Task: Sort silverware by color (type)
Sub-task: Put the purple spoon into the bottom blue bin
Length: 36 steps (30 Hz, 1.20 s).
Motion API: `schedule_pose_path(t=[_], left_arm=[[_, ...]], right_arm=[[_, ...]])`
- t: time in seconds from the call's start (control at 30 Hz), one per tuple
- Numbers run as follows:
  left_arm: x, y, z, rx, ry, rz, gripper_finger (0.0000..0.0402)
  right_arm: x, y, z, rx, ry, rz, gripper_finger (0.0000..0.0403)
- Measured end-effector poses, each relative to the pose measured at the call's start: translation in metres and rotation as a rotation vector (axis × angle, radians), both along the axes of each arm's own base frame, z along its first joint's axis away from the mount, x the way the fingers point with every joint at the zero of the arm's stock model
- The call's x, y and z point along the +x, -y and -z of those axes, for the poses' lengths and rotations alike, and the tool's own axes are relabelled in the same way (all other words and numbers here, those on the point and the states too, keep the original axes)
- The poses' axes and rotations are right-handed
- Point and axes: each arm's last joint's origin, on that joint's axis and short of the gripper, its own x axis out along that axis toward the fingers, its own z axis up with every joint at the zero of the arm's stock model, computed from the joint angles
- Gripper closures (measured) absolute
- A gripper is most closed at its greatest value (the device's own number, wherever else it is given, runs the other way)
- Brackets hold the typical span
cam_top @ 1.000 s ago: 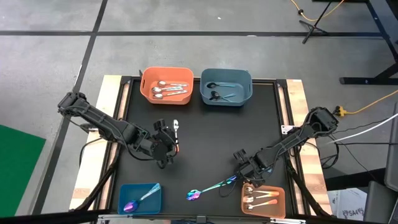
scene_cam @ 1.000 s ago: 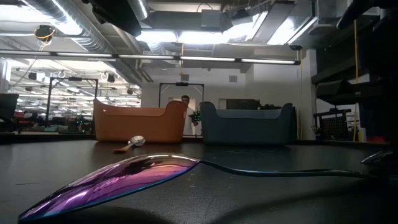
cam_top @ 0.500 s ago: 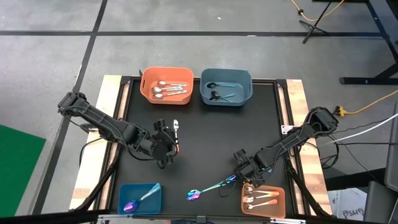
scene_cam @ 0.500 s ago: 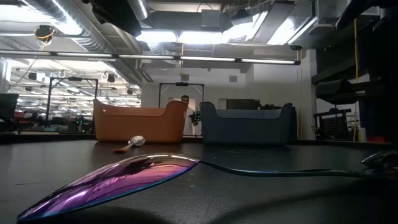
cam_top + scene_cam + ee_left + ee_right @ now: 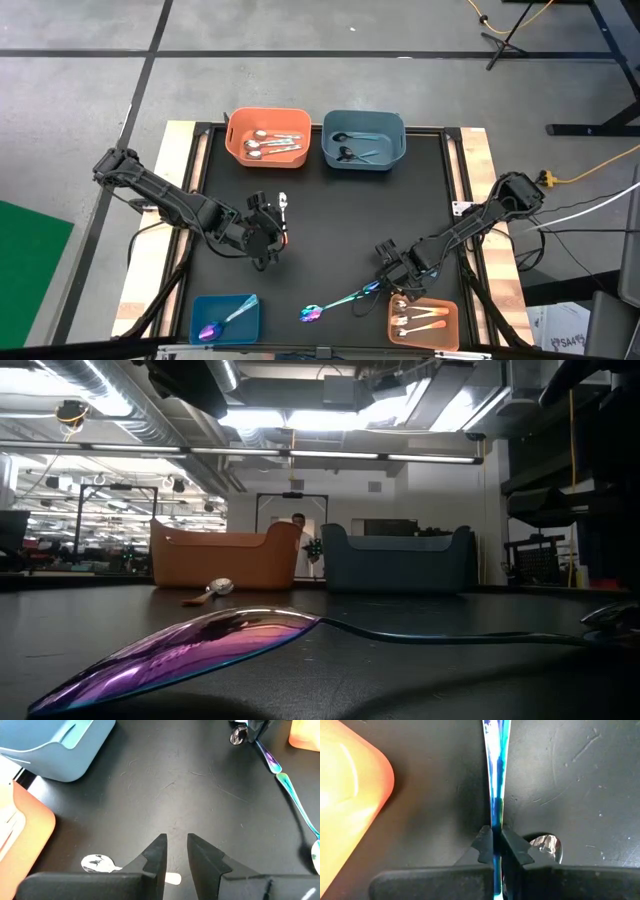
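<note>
Seen from above, right gripper (image 5: 386,286) pinches the handle of a purple-blue spoon (image 5: 336,302) lying on the black table (image 5: 330,220) beside an orange bin (image 5: 424,322). Level view: another spoon's bowl fills the foreground. Wrist views: left gripper (image 5: 175,851) slightly parted over a silver spoon (image 5: 97,864); right fingers (image 5: 484,846) clamp the teal handle.

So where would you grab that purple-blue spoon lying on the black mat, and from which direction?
Probably by the thin teal handle, coming straight down from above. The iridescent spoon lies flat on the mat, so only its narrow sides offer a grip, and the bowl is wide and curved. That is where the right pincer sits, shut on the handle. The left pincer waits over another spoon.
</note>
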Motion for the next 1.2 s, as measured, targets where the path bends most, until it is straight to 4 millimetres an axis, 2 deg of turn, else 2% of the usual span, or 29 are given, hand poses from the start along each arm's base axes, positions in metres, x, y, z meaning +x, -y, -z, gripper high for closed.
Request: schedule_pose_path(t=[0.27, 0.67, 1.2], left_arm=[[0.000, 0.000, 0.000, 0.000, 0.000, 0.000, 0.0331], [0.000, 0.000, 0.000, 0.000, 0.000, 0.000, 0.0331], [0.000, 0.000, 0.000, 0.000, 0.000, 0.000, 0.0331]], right_arm=[[-0.001, 0.001, -0.006, -0.004, 0.005, 0.007, 0.0402], [0.005, -0.002, -0.040, 0.047, 0.108, 0.008, 0.0402], [0.015, -0.005, -0.080, -0.086, 0.163, -0.053, 0.0402]])
